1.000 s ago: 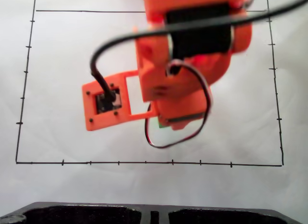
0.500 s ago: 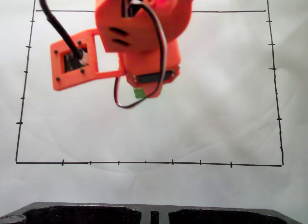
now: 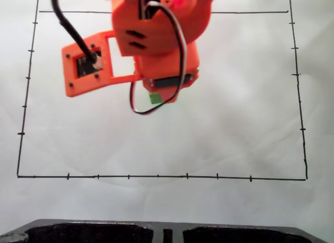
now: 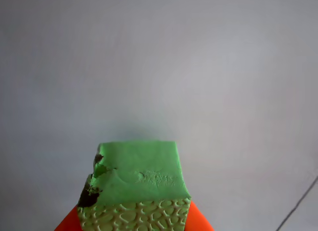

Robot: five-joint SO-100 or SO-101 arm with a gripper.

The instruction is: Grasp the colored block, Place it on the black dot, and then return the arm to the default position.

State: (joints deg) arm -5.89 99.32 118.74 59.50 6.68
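Bright, even, diffuse light, faint shadows on white paper (image 3: 250, 123). Fixed view slightly soft; arm (image 3: 156, 34) near lens blurred. Wrist view dimmer, greyish, no glare.

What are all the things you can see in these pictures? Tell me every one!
green block: one, bright green with a pebbly side, held at the bottom of the wrist view; a small piece peeks out under the arm in the fixed view.
white paper: one sheet, white, covering the table.
black border line: one hand-drawn frame with tick marks, black, around the paper's edges.
dark object: one, black, along the bottom edge of the fixed view; I cannot tell what it is.
cables: black and red-and-white, looping around the arm.
arm: one, orange, top middle of the fixed view.
hand: one, orange, shut on the green block.
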